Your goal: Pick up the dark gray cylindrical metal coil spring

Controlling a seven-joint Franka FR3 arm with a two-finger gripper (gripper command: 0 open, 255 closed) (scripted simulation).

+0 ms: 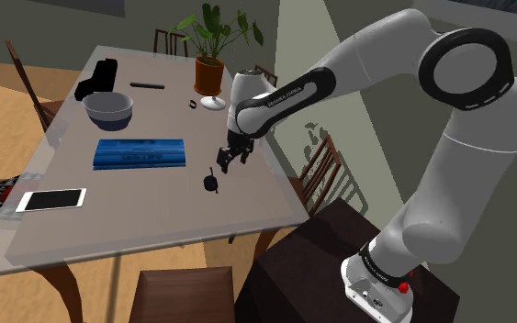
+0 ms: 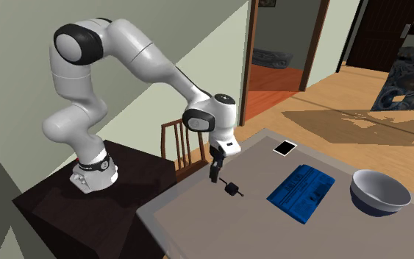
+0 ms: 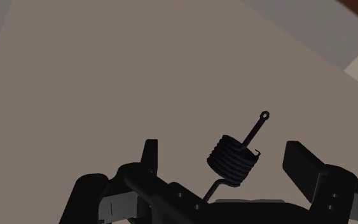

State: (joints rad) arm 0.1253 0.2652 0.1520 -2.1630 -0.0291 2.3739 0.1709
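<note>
The dark coil spring (image 1: 211,183) (image 2: 232,188) lies on the grey table (image 1: 155,216), near the edge closest to the stand. It is a short black coil with a thin hooked wire end sticking out. My gripper (image 1: 226,161) (image 2: 214,176) hangs open just above the table, a little to the stand side of the spring. In the wrist view the spring (image 3: 231,159) sits between the two spread fingers (image 3: 149,154), nearer the other finger and touching neither. My gripper (image 3: 222,153) holds nothing.
A blue book (image 1: 140,152), a grey bowl (image 1: 108,109) and a white tablet (image 1: 52,199) lie farther along the table. A potted plant (image 1: 209,73), a black block (image 1: 95,80) and a black bar (image 1: 148,85) stand at the far end. Chairs (image 1: 320,170) ring the table.
</note>
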